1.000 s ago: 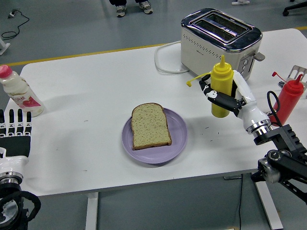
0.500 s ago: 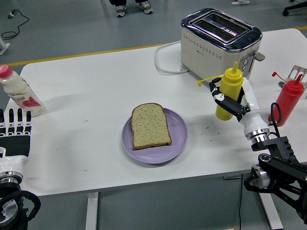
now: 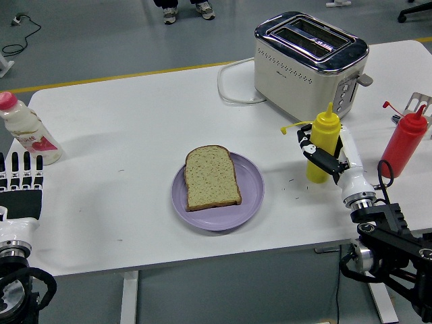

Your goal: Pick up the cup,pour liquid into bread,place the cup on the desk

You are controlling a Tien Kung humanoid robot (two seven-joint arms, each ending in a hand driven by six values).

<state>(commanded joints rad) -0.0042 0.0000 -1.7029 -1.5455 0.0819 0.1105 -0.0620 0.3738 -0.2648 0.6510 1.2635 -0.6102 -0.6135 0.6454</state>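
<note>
The smooth grey floor (image 3: 101, 40) fills the top of the view, with a thin yellow line (image 3: 121, 74) painted on it behind the white rectangular table with rounded corners (image 3: 135, 115). A black cable (image 3: 20, 37) lies on the floor at far left. A person's feet in sneakers (image 3: 185, 10) stand at the top edge. The light is even and soft.

A: What colours are on the white tabletop (image 3: 128, 128)?

B: A lilac plate (image 3: 248, 196) carries a tan bread slice (image 3: 211, 177) with a darker brown crust. The squeeze bottle (image 3: 322, 138) is bright yellow; another bottle (image 3: 405, 140) is red.

A: And the toaster (image 3: 307, 61)?

B: Cream sides with a dotted band, shiny chrome top, white cord (image 3: 233, 84).

A: Anything else?

B: A milky-white bottle (image 3: 28, 130) with a pink cap and a label that looks pink and red. The right hand (image 3: 334, 154) is white with black fingers (image 3: 316, 152); the left hand (image 3: 21, 189) is black.
</note>
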